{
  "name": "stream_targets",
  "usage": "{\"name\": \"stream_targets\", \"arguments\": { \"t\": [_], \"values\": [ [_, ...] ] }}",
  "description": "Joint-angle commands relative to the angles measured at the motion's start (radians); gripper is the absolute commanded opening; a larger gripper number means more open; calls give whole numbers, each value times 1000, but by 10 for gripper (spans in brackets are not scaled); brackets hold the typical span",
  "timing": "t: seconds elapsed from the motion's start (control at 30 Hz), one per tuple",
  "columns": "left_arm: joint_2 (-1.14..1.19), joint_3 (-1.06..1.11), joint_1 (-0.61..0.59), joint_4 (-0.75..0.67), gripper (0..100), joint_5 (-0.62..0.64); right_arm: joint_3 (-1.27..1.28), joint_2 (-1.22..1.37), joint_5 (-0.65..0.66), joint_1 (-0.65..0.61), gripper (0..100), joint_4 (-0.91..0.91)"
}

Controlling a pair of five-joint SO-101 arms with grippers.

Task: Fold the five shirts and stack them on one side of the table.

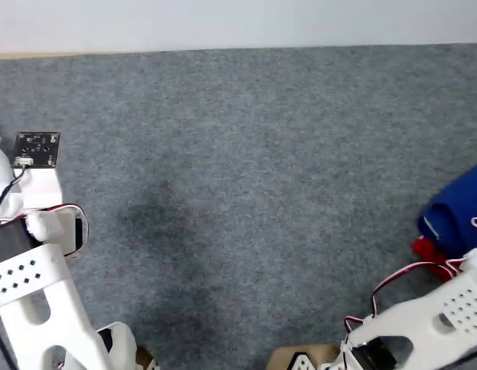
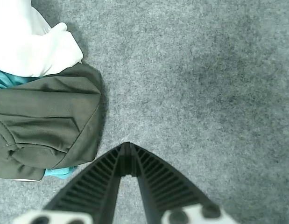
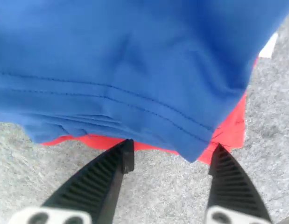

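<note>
From above: grey mat [image 1: 246,154] covering the table. At mat's right edge, blue shirt [image 1: 458,212] lying on red shirt [image 1: 429,250], with right arm [image 1: 438,316] just beside. At mat's left edge, left arm [image 1: 30,293].

Left wrist: left gripper [image 2: 130,154] above mat, jaws clenched tip to tip on nothing. Near it on mat, dark shirt [image 2: 46,121] over teal shirt [image 2: 4,80], touching white shirt [image 2: 27,42].

Right wrist: right gripper [image 3: 174,156] above mat, jaws released wide, tips at blue shirt's hem, red showing beneath.
</note>
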Motion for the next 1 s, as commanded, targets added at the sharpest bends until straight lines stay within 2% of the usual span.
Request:
{"name": "stream_targets", "arguments": {
  "t": [0.0,0.17,0.37,0.97],
  "values": [
    [-21,-4,8,-11,2,-11,-52,-36,12,4,222,19],
    [-21,-4,8,-11,2,-11,-52,61,14,-7,151,7],
    [-21,-2,8,-12,2,-11,-52,87,57,-10,4,-8],
    [-21,-1,9,-12,2,-11,-54,-97,262,133,9,-76]
  ]
}}
